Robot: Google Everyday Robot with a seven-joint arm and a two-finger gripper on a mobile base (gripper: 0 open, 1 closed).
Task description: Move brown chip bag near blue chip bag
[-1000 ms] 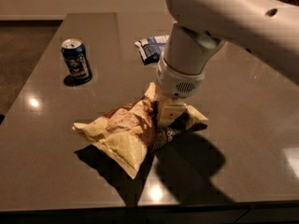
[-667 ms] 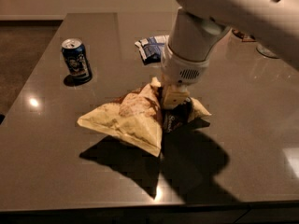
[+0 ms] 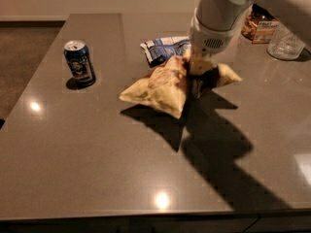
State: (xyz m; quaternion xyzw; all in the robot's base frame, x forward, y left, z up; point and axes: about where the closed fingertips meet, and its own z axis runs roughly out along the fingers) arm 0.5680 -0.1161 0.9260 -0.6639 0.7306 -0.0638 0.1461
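The brown chip bag [image 3: 160,86] is a large crinkly bag that shows mostly cream-yellow, with a dark patch under the arm. It hangs tilted above the table and casts a shadow below. My gripper [image 3: 199,74] comes down from the white arm at the top right and is shut on the bag's middle. The blue chip bag [image 3: 163,48] is small, blue and white. It lies on the table just behind the brown bag's upper edge and left of the arm.
A blue drink can [image 3: 78,62] stands upright at the left of the dark table [image 3: 97,154]. A clear glass [image 3: 286,42] and a brown-labelled package [image 3: 260,27] stand at the back right. The table's front edge runs along the bottom.
My gripper has carried the brown chip bag away from the front of the table and to the right, so it now hangs right next to the blue chip bag. The can has not moved.
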